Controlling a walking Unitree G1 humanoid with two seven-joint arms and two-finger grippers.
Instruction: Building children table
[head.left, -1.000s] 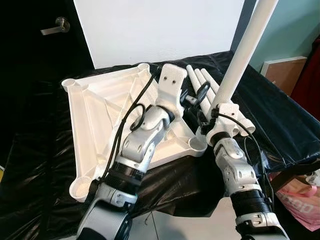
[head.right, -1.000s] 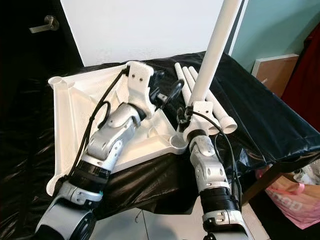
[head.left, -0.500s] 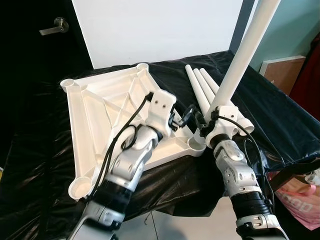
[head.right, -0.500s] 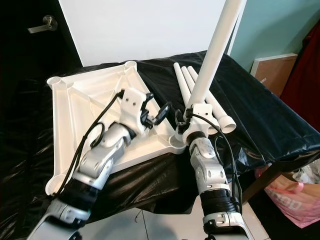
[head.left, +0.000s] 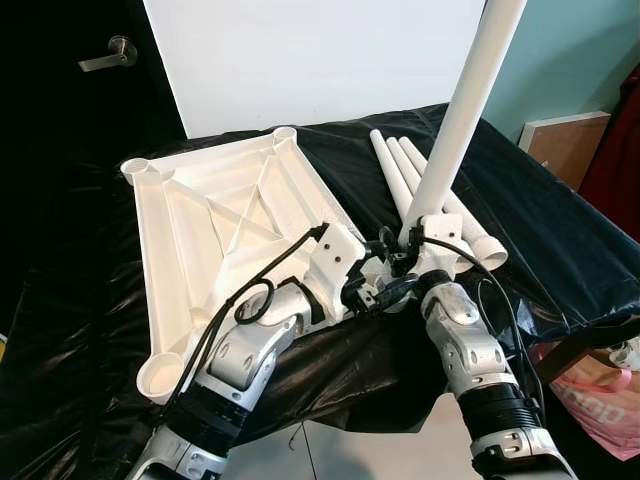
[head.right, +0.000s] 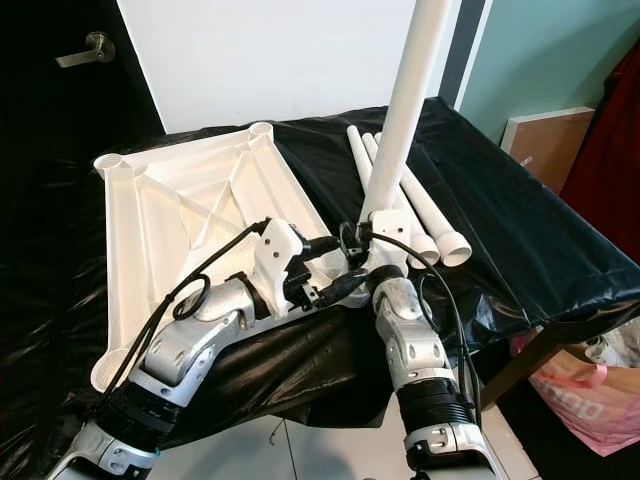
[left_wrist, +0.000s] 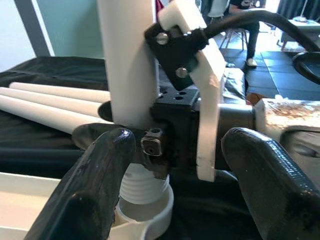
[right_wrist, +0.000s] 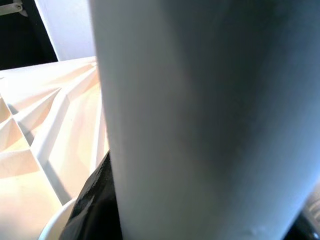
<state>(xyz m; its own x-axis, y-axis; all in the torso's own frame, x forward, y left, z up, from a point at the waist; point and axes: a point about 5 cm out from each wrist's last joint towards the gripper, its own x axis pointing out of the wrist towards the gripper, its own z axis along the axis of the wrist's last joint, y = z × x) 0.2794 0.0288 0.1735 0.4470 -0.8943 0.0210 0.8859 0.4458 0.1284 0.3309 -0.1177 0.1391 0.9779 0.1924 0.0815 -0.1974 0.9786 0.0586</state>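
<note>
Since a second ago the left pincer (head.left: 372, 290) has dropped from over the tabletop's ribbing to the near corner, right beside the leg's foot, and the leg now stands straighter.

That white table leg (head.left: 455, 125) rises from centre frame to the top edge in the head views, its threaded end (left_wrist: 142, 187) held just over the corner socket (left_wrist: 150, 220) of the upturned white tabletop (head.left: 190, 240). The right pincer (head.left: 425, 245) is clenched around the leg low down, just above the socket. The left pincer's black fingers (left_wrist: 102, 165) are spread apart, straddling the leg's base without closing on it.

I judge the leg a light, stiff, smooth plastic tube: slippery to twist, and long enough to lever sideways, so hold it low near the thread. Three spare legs (head.left: 400, 165) lie side by side on the black-draped table (head.left: 560, 230), right of centre.
</note>
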